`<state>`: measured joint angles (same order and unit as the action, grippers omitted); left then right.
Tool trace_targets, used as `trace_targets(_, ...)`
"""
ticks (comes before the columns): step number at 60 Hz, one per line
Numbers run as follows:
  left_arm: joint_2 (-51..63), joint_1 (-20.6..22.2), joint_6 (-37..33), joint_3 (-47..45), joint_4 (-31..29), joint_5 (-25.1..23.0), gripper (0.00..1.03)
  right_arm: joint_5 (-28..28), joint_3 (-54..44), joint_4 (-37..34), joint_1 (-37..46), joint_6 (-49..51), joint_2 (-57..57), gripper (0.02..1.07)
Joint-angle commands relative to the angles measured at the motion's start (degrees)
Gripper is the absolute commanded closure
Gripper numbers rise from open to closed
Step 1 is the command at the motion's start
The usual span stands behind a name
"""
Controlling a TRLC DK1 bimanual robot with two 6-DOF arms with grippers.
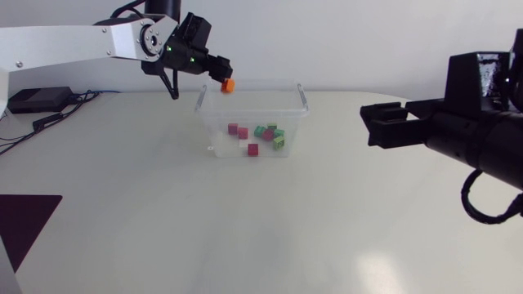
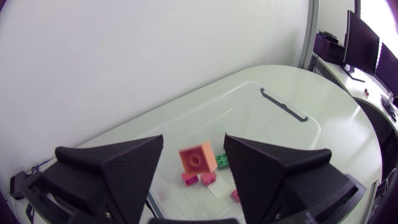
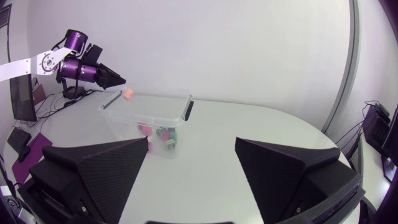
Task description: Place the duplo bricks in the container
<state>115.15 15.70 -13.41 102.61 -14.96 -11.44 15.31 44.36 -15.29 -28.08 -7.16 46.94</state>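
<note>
The clear plastic container (image 1: 296,114) stands at the table's back middle, with several pink, red and green duplo bricks (image 1: 260,135) inside. My left gripper (image 1: 222,73) hangs over its back left corner. An orange brick (image 1: 229,83) is just below the fingertips. In the left wrist view this orange brick (image 2: 198,158) sits between the fingers of the left gripper (image 2: 194,147) with a gap on each side, above the container (image 2: 283,107). My right gripper (image 1: 369,126) stands open at the right, away from the box, nothing in it. The right gripper (image 3: 191,152) faces the container (image 3: 186,112).
A black device with cables (image 1: 37,100) lies at the table's back left. A dark mat (image 1: 24,219) covers the front left corner. Open tabletop lies in front of the container.
</note>
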Motion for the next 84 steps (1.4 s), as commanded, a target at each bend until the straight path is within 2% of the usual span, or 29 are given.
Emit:
trace_targets(1, 0.16, 0.56, 2.25, 0.05, -0.33, 0.46, 0.03, 0.69, -2.00, -1.23, -0.14, 0.92, -1.59, 0.06)
trace_targets(23, -11.71, 0.03, 4.18, -11.99, 0.02, 6.34, 0.03, 2.18, -5.16, -6.51, 0.39, 3.29, -12.13, 0.06)
trace_targets(34, -19.97, -2.08, 4.18, -19.02, 1.25, 7.05, 0.04, 2.09, -7.80, -8.79, 3.11, 6.19, -18.55, 0.06)
trace_targets(39, -23.83, -2.61, 3.65, -23.07, 2.92, 9.33, 0.04, 2.18, -8.68, -9.76, 3.47, 7.07, -21.19, 0.06)
trace_targets(53, -35.44, -6.56, 3.13, -32.21, 3.71, 10.04, 0.04, 2.18, -10.34, -10.73, 7.25, 9.00, -26.20, 0.06)
trace_targets(84, -64.44, -11.66, -2.06, -57.70, 6.70, 11.53, 0.04, 2.18, -16.50, -12.13, 11.90, 12.26, -38.15, 0.06)
